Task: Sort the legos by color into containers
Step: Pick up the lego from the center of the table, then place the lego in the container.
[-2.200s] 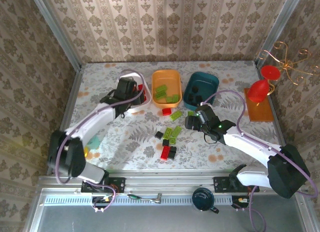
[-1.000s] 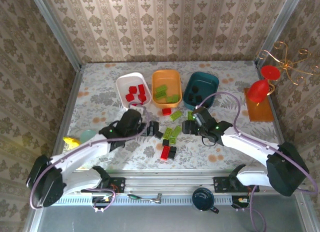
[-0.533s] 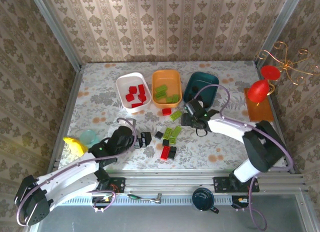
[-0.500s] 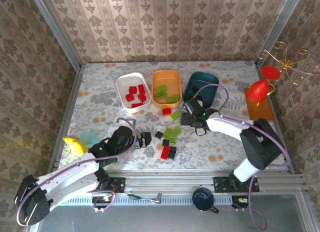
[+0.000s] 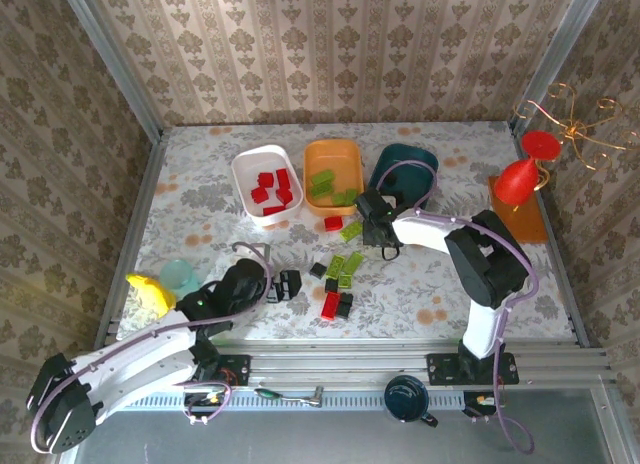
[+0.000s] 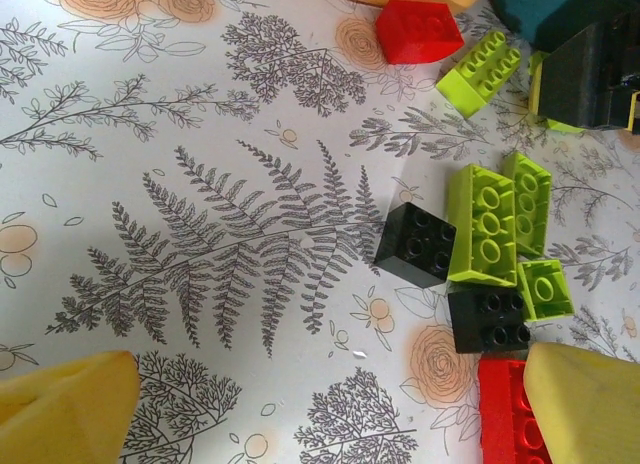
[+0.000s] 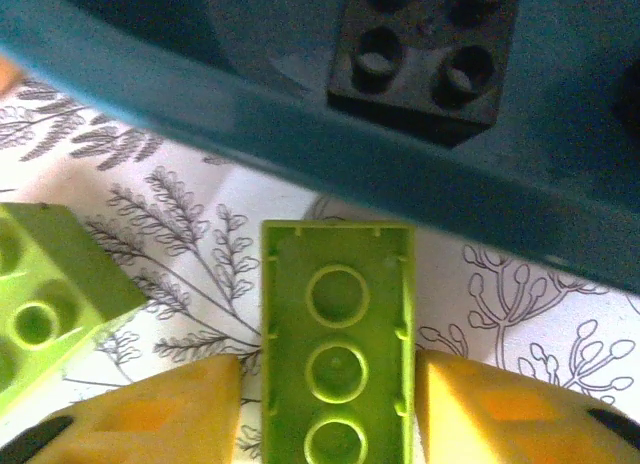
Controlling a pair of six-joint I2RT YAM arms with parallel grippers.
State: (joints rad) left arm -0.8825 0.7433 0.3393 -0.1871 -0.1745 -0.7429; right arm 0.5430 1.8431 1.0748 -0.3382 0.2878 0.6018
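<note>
- Where the desk (image 7: 180, 244) meets the teal tub (image 7: 250, 104), your right pincer (image 7: 328, 394) is closing on a lime-green lego (image 7: 337, 314) lying flat.
- Your left pincer (image 6: 325, 409) hangs spread wide near the loose legos (image 6: 490, 224) mid-desk.

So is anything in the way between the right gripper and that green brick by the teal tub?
Nothing visible: the lime-green brick lies right between the fingers of the right gripper, beside the teal tub.

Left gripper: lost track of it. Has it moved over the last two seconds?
Yes: the left gripper withdrew from over the white rounded plastic tub toward the table's near edge.
</note>
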